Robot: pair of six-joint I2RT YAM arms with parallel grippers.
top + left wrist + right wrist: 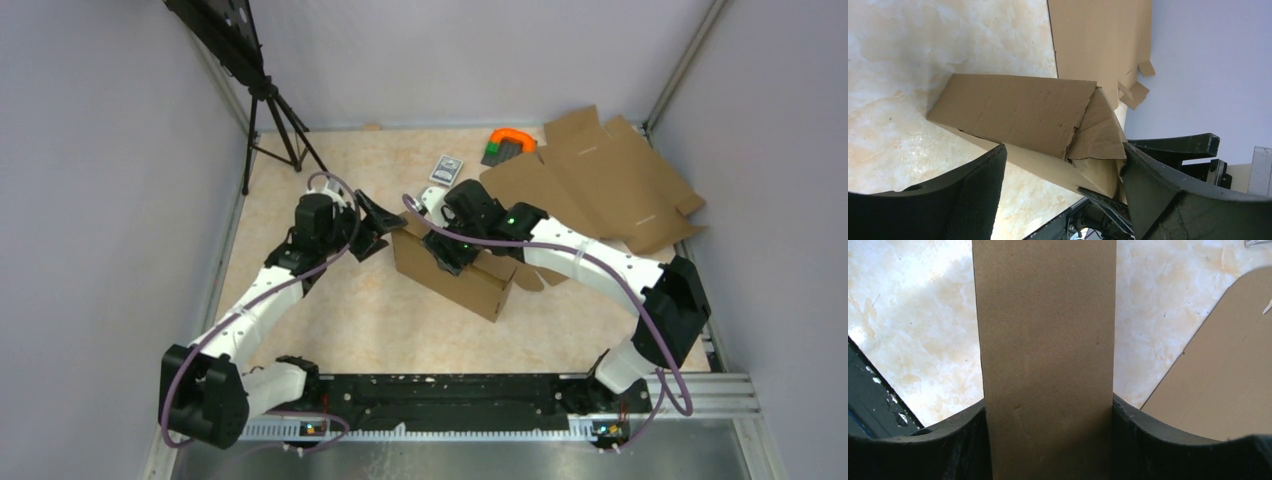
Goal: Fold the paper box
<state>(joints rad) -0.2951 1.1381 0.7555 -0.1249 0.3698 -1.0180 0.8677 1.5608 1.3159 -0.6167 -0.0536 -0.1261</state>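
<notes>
The paper box (pixel 465 272) stands on the table's middle as a partly folded brown cardboard form. My right gripper (pixel 450 245) comes down on it from above and is shut across its narrow width. In the right wrist view the box (pixel 1048 340) fills the gap, and both fingers (pixel 1148 440) press against it. My left gripper (pixel 377 228) is at the box's left end, open. In the left wrist view the box's crumpled end flap (pixel 1098 135) lies between the jaws. The right finger (pixel 1168 190) touches it and the left finger (pixel 973 195) stands apart.
A second flat cardboard blank (pixel 600 180) lies spread at the back right, also seen as the sheet (pixel 1103 45) and the panel (pixel 1228 380). An orange and grey tool (pixel 510 145) and a small grey card pack (pixel 446 168) lie behind the box. A black tripod (pixel 270 120) stands at the back left.
</notes>
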